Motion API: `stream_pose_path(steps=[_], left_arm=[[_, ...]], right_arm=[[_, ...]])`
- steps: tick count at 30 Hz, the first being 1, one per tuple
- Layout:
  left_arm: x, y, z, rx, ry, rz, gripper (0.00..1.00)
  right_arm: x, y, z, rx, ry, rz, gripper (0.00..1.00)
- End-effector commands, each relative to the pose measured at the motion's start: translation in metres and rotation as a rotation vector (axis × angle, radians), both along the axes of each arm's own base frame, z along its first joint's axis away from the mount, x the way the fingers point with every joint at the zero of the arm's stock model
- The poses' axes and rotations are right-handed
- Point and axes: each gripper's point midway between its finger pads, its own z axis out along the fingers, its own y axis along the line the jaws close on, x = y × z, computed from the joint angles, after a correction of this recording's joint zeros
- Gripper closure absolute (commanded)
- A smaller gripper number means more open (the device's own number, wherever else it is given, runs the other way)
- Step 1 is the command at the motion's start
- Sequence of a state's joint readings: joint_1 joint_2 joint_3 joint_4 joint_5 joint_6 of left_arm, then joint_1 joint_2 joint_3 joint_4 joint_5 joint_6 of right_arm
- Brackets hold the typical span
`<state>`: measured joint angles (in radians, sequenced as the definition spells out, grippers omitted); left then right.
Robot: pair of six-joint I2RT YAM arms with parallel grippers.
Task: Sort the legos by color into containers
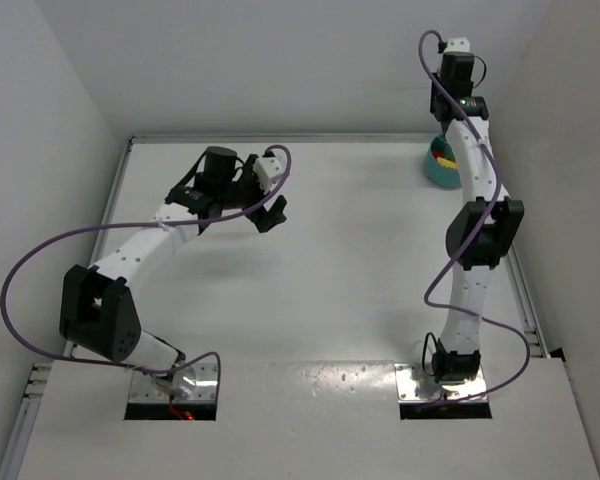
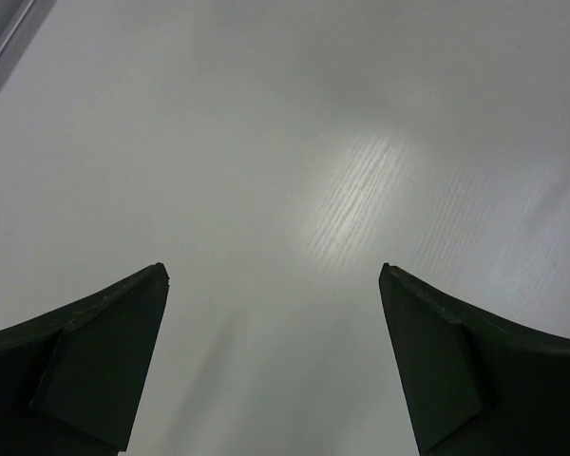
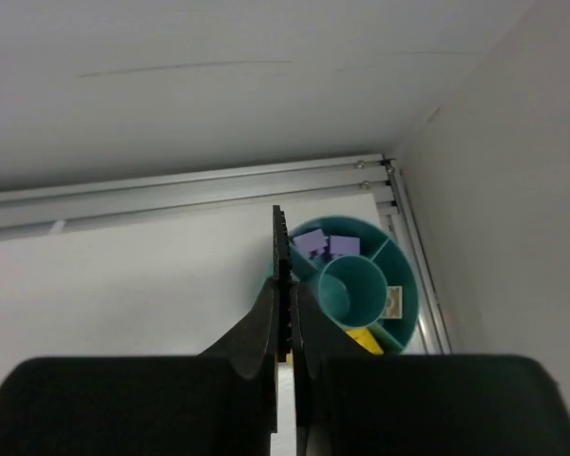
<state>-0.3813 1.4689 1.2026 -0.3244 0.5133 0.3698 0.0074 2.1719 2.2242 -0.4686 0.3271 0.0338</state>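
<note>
While the left fingers point(image 2: 95, 351) hang spread wide over the desk point(image 1: 360, 260), the right fingers point(image 3: 266, 323) are pressed shut near the teal bowl point(image 3: 353, 285) at one o'clock, purple legos point(image 3: 321, 245) inside.

One teal bowl point(image 3: 353, 285); two purple legos point(image 3: 311, 243) visible.

White link shells are seen on the left arm point(image 1: 140, 250) and right arm point(image 1: 467, 290), broken by black joint housings point(image 1: 100, 316). Purple cables point(image 1: 4, 285) are looped alongside. Matte dark fingers point(image 2: 95, 366) are shown at the frame bottom.
</note>
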Motion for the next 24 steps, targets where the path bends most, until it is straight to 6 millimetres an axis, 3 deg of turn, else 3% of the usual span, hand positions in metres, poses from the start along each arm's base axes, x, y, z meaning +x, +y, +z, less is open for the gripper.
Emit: stream_pose_path(steps=[1, 6, 9, 14, 16, 23, 24], left_arm=[[0.014, -0.005, 0.019, -0.042, -0.038, 0.053, 0.01], [0.012, -0.007, 0.010, -0.058, -0.016, 0.057, 0.01], [0.011, -0.008, 0.016, -0.070, -0.031, 0.048, 0.01], [0.016, -0.010, 0.010, -0.069, -0.028, 0.048, 0.01], [0.017, -0.011, 0.012, -0.072, -0.037, 0.048, 0.01], [0.017, -0.012, 0.007, -0.073, -0.028, 0.040, 0.01], [0.017, -0.012, 0.004, -0.073, -0.028, 0.040, 0.01]], right_arm=[[-0.002, -0.021, -0.020, -0.077, 0.111, -0.061, 1.00], [-0.009, -0.030, -0.020, -0.103, 0.123, -0.108, 1.00], [-0.013, -0.035, -0.022, -0.136, 0.144, -0.117, 1.00], [-0.021, -0.044, -0.032, -0.189, 0.180, -0.147, 1.00], [-0.025, -0.051, -0.047, -0.180, 0.207, -0.163, 1.00], [-0.021, -0.061, -0.070, -0.123, 0.224, -0.184, 1.00], [-0.018, -0.061, -0.063, -0.122, 0.199, -0.186, 1.00]])
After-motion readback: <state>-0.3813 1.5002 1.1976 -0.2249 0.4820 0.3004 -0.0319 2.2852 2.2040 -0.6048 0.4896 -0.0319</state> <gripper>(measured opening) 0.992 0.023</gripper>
